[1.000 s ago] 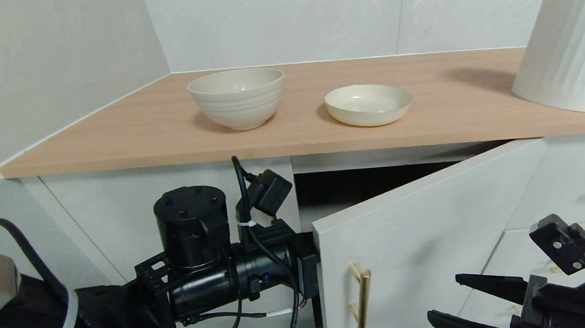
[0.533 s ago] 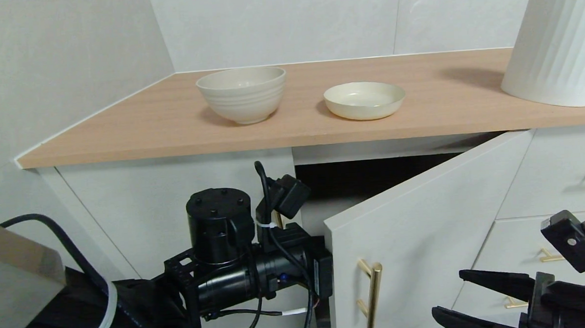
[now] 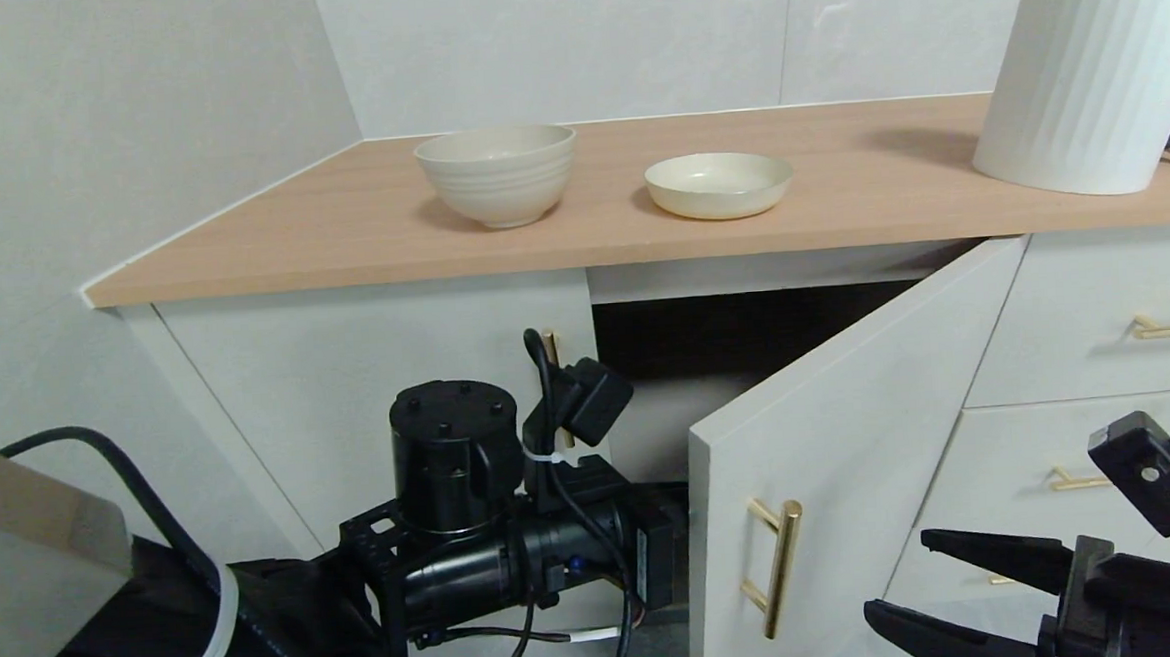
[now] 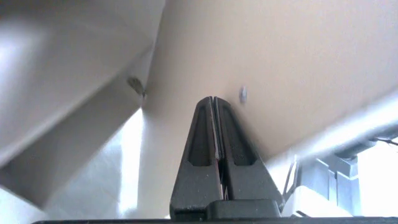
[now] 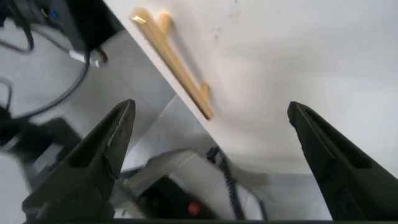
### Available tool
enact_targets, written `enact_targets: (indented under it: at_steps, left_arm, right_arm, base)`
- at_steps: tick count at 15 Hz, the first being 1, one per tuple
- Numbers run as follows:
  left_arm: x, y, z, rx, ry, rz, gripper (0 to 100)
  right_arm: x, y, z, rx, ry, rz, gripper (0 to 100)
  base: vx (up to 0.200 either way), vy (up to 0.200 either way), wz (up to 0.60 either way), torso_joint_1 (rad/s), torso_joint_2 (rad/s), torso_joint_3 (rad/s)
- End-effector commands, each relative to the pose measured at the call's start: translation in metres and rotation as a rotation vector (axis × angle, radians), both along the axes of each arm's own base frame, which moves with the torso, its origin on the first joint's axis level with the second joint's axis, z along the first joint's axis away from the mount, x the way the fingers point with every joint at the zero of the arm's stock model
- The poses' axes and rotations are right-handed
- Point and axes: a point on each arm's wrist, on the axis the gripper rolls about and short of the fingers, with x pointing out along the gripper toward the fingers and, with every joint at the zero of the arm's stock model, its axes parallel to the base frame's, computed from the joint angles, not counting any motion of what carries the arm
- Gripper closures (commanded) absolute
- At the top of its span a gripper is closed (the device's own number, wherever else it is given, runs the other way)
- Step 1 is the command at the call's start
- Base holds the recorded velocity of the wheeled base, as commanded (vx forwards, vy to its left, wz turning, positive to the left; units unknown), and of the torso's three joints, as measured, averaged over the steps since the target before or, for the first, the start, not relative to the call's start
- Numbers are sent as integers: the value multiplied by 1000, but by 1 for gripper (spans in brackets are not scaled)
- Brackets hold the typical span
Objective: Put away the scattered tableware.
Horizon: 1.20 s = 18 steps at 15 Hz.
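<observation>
Since the earlier frames the whole head view has shifted, so the camera has moved: the tabletop (image 3: 340, 231) now lies higher and farther off, and more of the drawers (image 3: 1095, 312) shows at the right. The tableware keeps its arrangement.

The right hand (image 3: 898, 574) hangs low before the cabinet, its two dark fingers spread wide apart and holding nothing. Just to its left is the gold handle (image 3: 780, 567) of the open cabinet door (image 3: 849, 405); the handle is near the fingers but apart from them. In the right wrist view the same handle lies between and beyond the spread fingers.

The left hand (image 4: 212, 102) has its fingers pressed together with nothing between them. They point at a pale flat panel (image 4: 298, 56) with a small screw head (image 4: 243, 94) just beside their tips; whether they touch it cannot be told. In the head view the left arm (image 3: 517, 562) reaches to the door's free edge, to the left of the right hand.

Both pieces of tableware stand on the tabletop, well above and beyond both hands. The ribbed bowl (image 3: 497, 173) is above the left arm. The shallow dish (image 3: 718, 183) stands near the bowl on the right-hand side, apart from it. A tall white ribbed container (image 3: 1082, 72) stands well above the right hand.
</observation>
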Motion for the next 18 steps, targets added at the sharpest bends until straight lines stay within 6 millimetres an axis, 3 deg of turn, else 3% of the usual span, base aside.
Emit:
enact_targets:
  at_steps: [1, 9, 12, 18]
  left_arm:
    - [5, -5, -3, 7, 7, 3, 100]
    - [7, -12, -1, 12, 8, 1, 100]
    - [6, -18, 0, 17, 10, -7, 100]
    - [10, -29, -4, 25, 17, -16, 100]
  right_arm:
    - [1, 0, 3, 6, -14, -14, 0]
    - [-6, -7, 16, 22, -33, -18, 0]
    - [-12, -12, 26, 32, -43, -18, 0]
    - [-16, -16, 32, 35, -66, -15, 0]
  base:
    - [0, 0, 0, 0, 0, 0]
    - [0, 0, 0, 0, 0, 0]
    - [-200, 0, 0, 5, 2, 2]
    - [0, 0, 0, 0, 0, 0]
